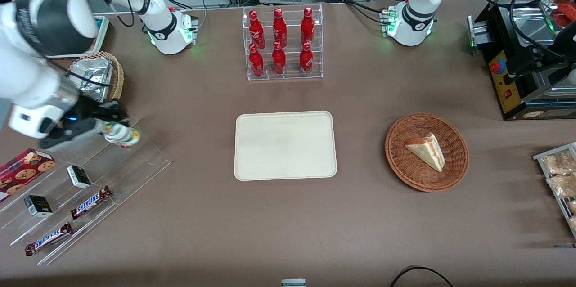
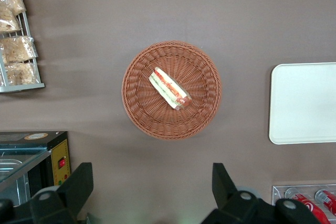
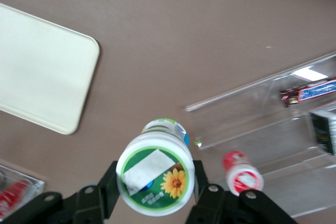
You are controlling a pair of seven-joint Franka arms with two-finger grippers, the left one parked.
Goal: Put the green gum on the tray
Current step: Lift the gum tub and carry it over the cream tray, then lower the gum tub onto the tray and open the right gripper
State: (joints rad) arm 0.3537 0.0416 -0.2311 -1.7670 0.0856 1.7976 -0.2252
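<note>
In the front view, the gripper is seen above the clear acrylic shelf at the working arm's end of the counter; the green gum is held there, well apart from the tray at the counter's middle. In the right wrist view, the fingers are closed against the green gum, which is lifted off the counter; a red-and-white canister is seen beside it; the tray lies apart.

The gripper holds the green gum above the acrylic rack, toward the working arm's end from the tray.
</note>
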